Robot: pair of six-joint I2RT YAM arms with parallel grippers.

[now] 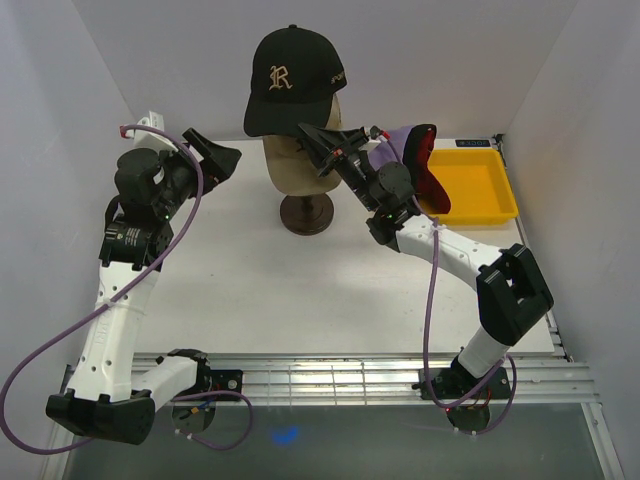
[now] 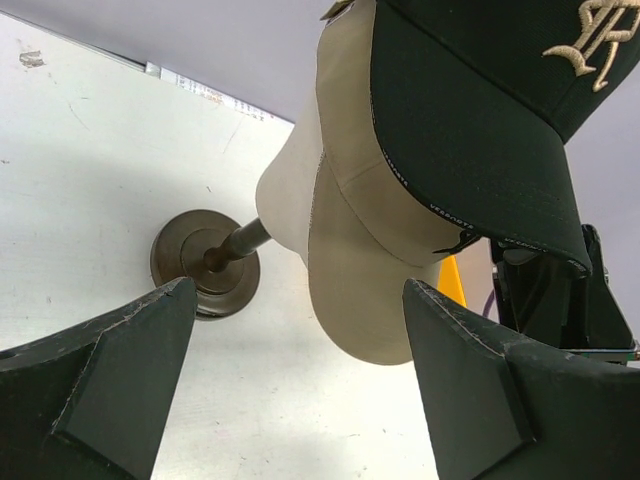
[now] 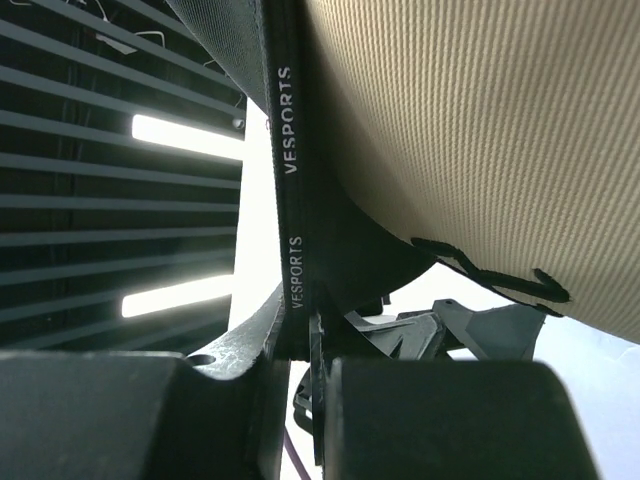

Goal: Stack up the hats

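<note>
Right wrist view shows the right hand (image 3: 312, 375) pinched shut on the thin lower rim of the black cap (image 3: 291, 200), which sits on the dummy head (image 2: 285, 200) at the back of the tabletop (image 1: 250, 270). What looks like a beige ribbed cap (image 3: 450, 130) lies under it. The left hand (image 1: 222, 152) hangs with its fingers wide apart, just left of the head and touching nothing. The grip is on a narrow band of cloth, so it could slip off. A hard tug could also drag the beige cap along or rock the head on its round stand (image 1: 307, 214). By count there are two arms, one head and one yellow tray (image 1: 480, 215). There is one black cap with a gold R and seemingly one beige cap. A lavender cap (image 1: 393, 142) and a red cap (image 1: 428, 175) are bunched at the tray's left end. More may hide there behind the right arm.
</note>
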